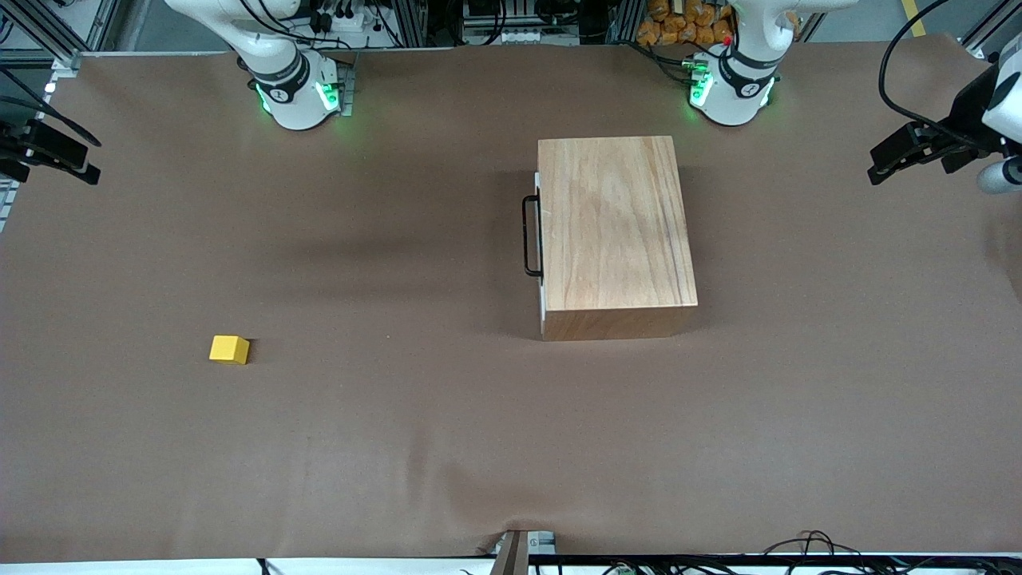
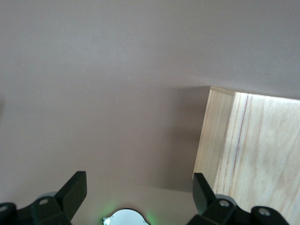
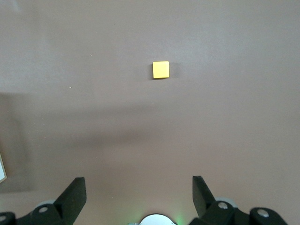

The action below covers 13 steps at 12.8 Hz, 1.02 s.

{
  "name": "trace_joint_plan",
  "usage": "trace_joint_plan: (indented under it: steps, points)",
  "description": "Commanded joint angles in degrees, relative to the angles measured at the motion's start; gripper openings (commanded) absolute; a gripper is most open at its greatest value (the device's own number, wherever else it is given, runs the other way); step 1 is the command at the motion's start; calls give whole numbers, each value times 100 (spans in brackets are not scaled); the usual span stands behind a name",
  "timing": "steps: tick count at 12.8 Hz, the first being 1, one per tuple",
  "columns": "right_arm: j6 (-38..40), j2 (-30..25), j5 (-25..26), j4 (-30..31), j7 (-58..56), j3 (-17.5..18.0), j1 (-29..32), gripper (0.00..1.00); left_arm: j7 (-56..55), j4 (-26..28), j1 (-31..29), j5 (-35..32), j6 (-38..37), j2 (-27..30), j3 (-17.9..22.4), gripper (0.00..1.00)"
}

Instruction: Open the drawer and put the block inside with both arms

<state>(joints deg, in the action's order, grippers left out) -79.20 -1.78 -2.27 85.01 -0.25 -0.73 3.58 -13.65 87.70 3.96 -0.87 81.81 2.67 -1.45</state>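
My left end effector (image 2: 139,192) hangs high over the worktop (image 1: 399,447) at the left arm's end, fingers (image 2: 75,190) spread wide, nothing btwn them; a corner of the wooden box (image 2: 253,145) shows below it. My right end effector (image 3: 139,192) hangs over the right arm's end, fingers also apart & empty. The drawer (image 1: 540,239) sits fully shut in the box, black handle (image 1: 530,236) facing the right arm's end. The block (image 1: 229,349) lies alone on the worktop, well apart from the box, nearer the front camera.
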Motion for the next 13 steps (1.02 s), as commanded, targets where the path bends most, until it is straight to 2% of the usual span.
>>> trace_joint_plan:
  steps: [1,6,13]
  points:
    - [-7,64,-72,-81,78,55,73,100,11,-104,-18,8,-43,-65,-22,100]
    - [-7,82,-72,-72,78,55,99,100,-7,-350,-19,-1,-51,-267,-4,100]
    - [133,73,-72,7,87,46,160,100,2,-359,-10,8,-52,-364,-13,100]
